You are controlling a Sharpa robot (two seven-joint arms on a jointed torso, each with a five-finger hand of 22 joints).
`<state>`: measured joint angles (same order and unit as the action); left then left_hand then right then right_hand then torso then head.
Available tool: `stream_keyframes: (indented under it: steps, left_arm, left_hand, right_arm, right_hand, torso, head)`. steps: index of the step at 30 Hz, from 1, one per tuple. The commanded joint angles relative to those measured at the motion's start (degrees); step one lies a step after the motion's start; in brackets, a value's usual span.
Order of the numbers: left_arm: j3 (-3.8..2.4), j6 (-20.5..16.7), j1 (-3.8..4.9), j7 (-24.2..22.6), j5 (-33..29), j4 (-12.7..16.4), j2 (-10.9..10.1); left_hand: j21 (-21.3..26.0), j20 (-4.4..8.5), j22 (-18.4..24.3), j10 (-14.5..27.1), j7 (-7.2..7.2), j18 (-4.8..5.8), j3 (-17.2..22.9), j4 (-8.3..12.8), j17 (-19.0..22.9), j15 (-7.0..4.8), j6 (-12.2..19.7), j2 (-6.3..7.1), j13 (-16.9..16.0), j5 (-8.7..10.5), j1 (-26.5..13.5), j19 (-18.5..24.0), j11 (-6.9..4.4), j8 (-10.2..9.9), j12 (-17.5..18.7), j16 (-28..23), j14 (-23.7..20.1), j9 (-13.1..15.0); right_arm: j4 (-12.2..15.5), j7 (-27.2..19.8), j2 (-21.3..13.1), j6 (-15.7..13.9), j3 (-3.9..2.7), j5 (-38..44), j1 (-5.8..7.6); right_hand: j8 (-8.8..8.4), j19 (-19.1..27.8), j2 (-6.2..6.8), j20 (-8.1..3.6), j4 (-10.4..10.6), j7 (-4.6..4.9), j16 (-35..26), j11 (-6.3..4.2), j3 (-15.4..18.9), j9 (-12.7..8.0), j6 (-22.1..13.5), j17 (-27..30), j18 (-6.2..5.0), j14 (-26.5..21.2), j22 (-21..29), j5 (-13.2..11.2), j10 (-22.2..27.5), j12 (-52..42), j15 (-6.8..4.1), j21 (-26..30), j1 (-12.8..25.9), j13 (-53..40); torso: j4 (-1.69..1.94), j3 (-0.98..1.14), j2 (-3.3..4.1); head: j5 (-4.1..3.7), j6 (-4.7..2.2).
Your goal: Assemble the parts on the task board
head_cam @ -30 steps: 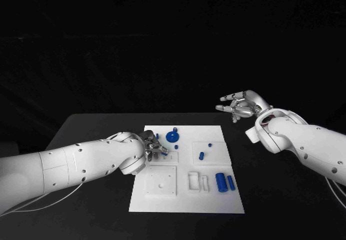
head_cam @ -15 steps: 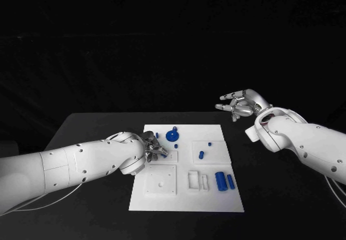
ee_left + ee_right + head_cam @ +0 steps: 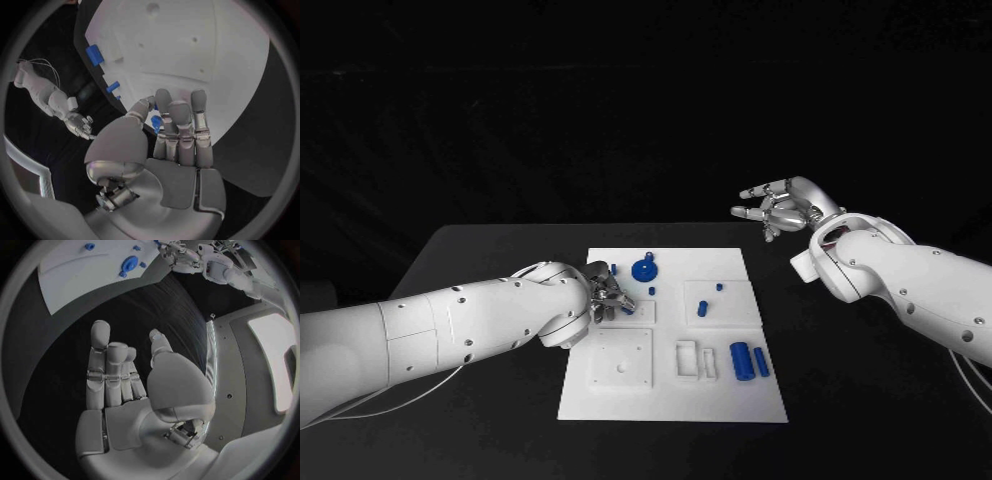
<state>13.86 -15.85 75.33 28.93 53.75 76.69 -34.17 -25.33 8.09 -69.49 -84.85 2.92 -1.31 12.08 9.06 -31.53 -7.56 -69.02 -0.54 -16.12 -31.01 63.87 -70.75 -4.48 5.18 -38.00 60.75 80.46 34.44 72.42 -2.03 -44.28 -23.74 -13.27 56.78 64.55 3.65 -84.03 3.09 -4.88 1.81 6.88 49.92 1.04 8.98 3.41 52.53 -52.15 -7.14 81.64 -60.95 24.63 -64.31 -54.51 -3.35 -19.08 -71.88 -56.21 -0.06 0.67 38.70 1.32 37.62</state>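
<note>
A black table stands in a dark room, with the white task board lying flat at its middle. On the board I count about seven small blue parts: one round disc near the far edge, two cylinders side by side near the right edge, and a few small pegs between. The left hand rests over the board's left part, fingers curled around a small blue piece (partly hidden) — grasping it, it seems. The right hand hovers off the board beyond its far right corner — fingers apart, holding nothing.
</note>
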Motion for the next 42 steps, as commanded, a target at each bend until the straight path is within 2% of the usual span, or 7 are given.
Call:
stream_keyframes:
  steps: [1, 6, 10, 13, 37, 39, 42]
  left_arm:
    - [0.07, 1.88, -0.13, 0.15, 0.65, 0.19, 0.18]
    - [0.07, 2.26, -0.13, 0.29, 0.93, -0.01, 0.22]
    - [0.07, 2.60, -0.13, 0.22, 1.06, -0.21, 0.19]
    - [0.07, 2.68, -0.13, 0.16, 1.09, -0.26, 0.19]
    - [0.07, 5.24, -0.13, 1.00, 2.48, 0.00, 0.11]
    - [0.07, 5.80, -0.13, 1.01, 2.52, 0.01, 0.09]
    - [0.06, 6.74, -0.13, 0.99, 2.56, 0.02, 0.11]
  left_hand:
    - [3.13, -0.01, -2.99, -1.94, -5.41, 0.75, 1.60, 1.77, 0.07, -0.04, -9.64, -0.60, -0.08, -0.06, 0.45, -1.45, -1.02, 0.20, -0.19, 0.22, -0.54, 8.48]
    - [4.62, -0.04, -4.22, -1.95, -5.40, 0.81, 1.56, 1.75, 0.16, 0.04, -9.68, -0.68, -0.07, 0.12, 0.55, -1.91, -0.92, 0.18, -0.14, 0.14, -0.66, 8.43]
    - [5.92, -0.19, -5.38, -1.94, -5.52, 0.84, 1.17, 1.28, 0.00, 0.13, -9.98, -0.97, -0.44, 1.35, 0.47, -2.29, -0.87, 0.45, -0.52, 0.42, -0.75, 8.57]
    - [6.95, -0.37, -5.99, -1.94, -5.49, 0.78, 0.95, 1.09, -0.04, 0.26, -10.03, -0.93, -0.88, 1.45, 0.57, -2.56, -0.72, 0.53, -0.23, 0.47, -0.94, 8.50]
    - [7.30, -0.35, -6.60, -1.89, -5.90, 0.82, 0.86, 0.93, -1.03, 0.12, -10.43, -1.75, -3.51, 1.71, 0.22, -3.30, -1.01, 2.25, -2.38, 3.01, -0.88, 9.53]
    - [7.12, -0.34, -6.61, -1.88, -5.98, 0.81, 0.85, 0.84, -1.16, 0.07, -10.46, -1.85, -3.81, 1.62, 0.11, -3.31, -1.06, 2.55, -2.75, 3.43, -0.90, 9.78]
    - [6.67, -0.23, -6.62, -1.87, -6.08, 0.84, 1.53, 0.81, -1.27, -0.02, -10.29, -2.18, -4.22, 0.01, -0.58, -3.27, -1.19, 3.18, -3.24, 4.01, -0.93, 10.44]
  right_arm:
    - [0.00, -0.36, 0.02, 0.47, -0.04, -0.06, 0.03]
    - [-0.02, -0.37, 0.02, 0.48, -0.04, -0.09, 0.03]
    - [-0.08, -0.37, 0.03, 0.49, -0.04, -0.12, 0.03]
    - [-0.10, -0.37, 0.03, 0.49, -0.04, -0.14, 0.03]
    - [-0.22, -0.38, 0.06, 0.52, -0.04, -0.23, 0.03]
    - [-0.25, -0.39, 0.06, 0.52, -0.04, -0.24, 0.02]
    - [-0.29, -0.40, 0.11, 0.57, -0.04, -0.25, 0.02]
  right_hand:
    - [-0.25, -2.06, -0.15, 0.40, -0.04, 0.04, -0.11, -0.09, -0.14, 0.01, 0.45, -0.03, -0.80, -0.18, 0.05, 0.34, 0.30, -0.16, -0.11, -0.07, 0.22, 0.05]
    - [-0.25, -2.06, -0.15, 0.40, -0.04, 0.04, -0.11, -0.09, -0.14, 0.01, 0.45, -0.03, -0.80, -0.18, 0.05, 0.34, 0.30, -0.16, -0.11, -0.07, 0.22, 0.05]
    - [-0.25, -2.06, -0.15, 0.40, -0.04, 0.04, -0.11, -0.09, -0.14, 0.01, 0.45, -0.03, -0.80, -0.18, 0.05, 0.34, 0.30, -0.16, -0.11, -0.07, 0.22, 0.05]
    - [-0.26, -2.04, -0.09, 0.39, 0.10, 0.03, -0.18, -0.10, -0.15, 0.00, 0.40, -0.01, -0.79, -0.20, 0.12, 0.46, 0.37, -0.14, -0.11, -0.07, 0.26, 0.11]
    - [-0.26, -2.06, -0.08, 0.38, 0.46, 0.03, -0.22, -0.11, -0.25, 0.01, 0.41, -0.03, -0.78, -0.18, 0.26, 0.93, 0.37, -0.18, -0.12, -0.10, 0.40, 0.14]
    - [-0.25, -2.05, -0.07, 0.38, 0.51, 0.03, -0.21, -0.10, -0.27, 0.01, 0.42, -0.04, -0.78, -0.18, 0.29, 1.04, 0.37, -0.16, -0.12, -0.07, 0.41, 0.17]
    - [-0.25, -2.05, -0.07, 0.38, 0.52, 0.03, -0.21, -0.10, -0.27, 0.01, 0.43, -0.05, -0.78, -0.17, 0.30, 1.07, 0.38, -0.16, -0.12, -0.06, 0.41, 0.18]
  torso:
    - [0.01, -0.02, 0.01]
    - [0.05, 0.01, 0.03]
    - [0.08, 0.01, 0.02]
    - [0.10, 0.00, 0.01]
    - [0.03, 0.04, 0.02]
    - [0.03, 0.05, 0.04]
    - [0.04, 0.07, 0.05]
  head:
    - [0.00, 0.06]
    - [-0.02, 0.12]
    - [0.04, 0.26]
    - [0.02, 0.29]
    - [0.05, 0.48]
    - [0.05, 0.48]
    - [0.08, 0.46]
